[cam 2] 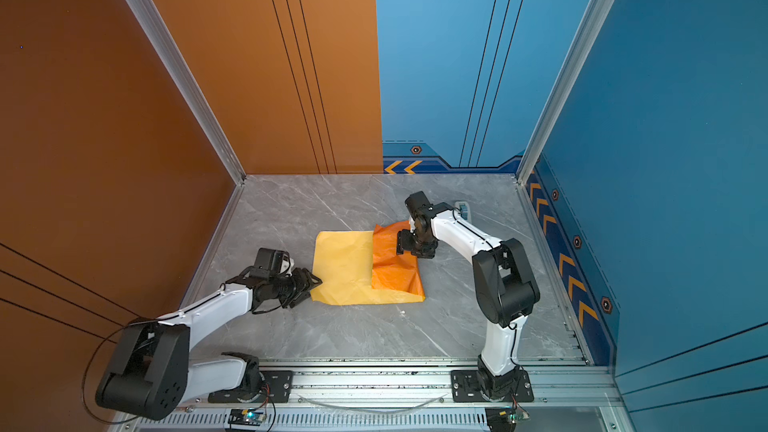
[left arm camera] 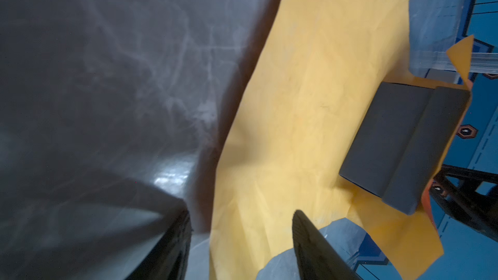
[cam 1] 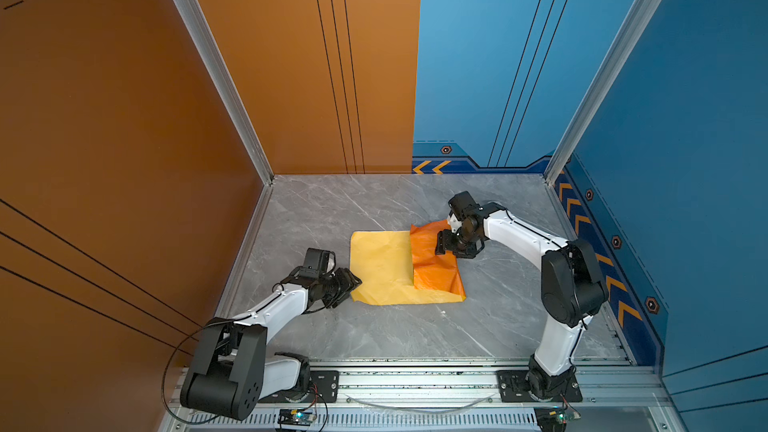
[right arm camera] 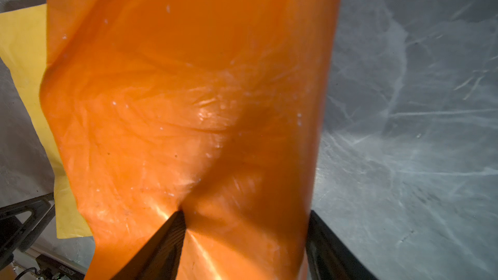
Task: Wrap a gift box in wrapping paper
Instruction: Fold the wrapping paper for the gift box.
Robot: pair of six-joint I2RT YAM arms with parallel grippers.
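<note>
Only my left wrist view shows the gift box [left arm camera: 390,141], ahead of my left claw [left arm camera: 241,211]. In both top views it is hidden beneath the orange flap of the wrapping paper [cam 1: 432,268] under my right claw [cam 1: 441,245]. Whatever sits between that claw's fingers [right arm camera: 164,249] is covered by the sheet, so I cannot tell if they grip anything. Behind my right forearm a small white thing [cam 2: 462,207] peeks out, mostly hidden and too small to name.

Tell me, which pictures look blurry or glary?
Right wrist view: the glossy orange face of the large creased wrapping paper shows glare streaks and close-up blur. Left wrist view: the grey marble table is dim, smeared, with one bright reflection. Both top views: sharp, evenly lit.
</note>
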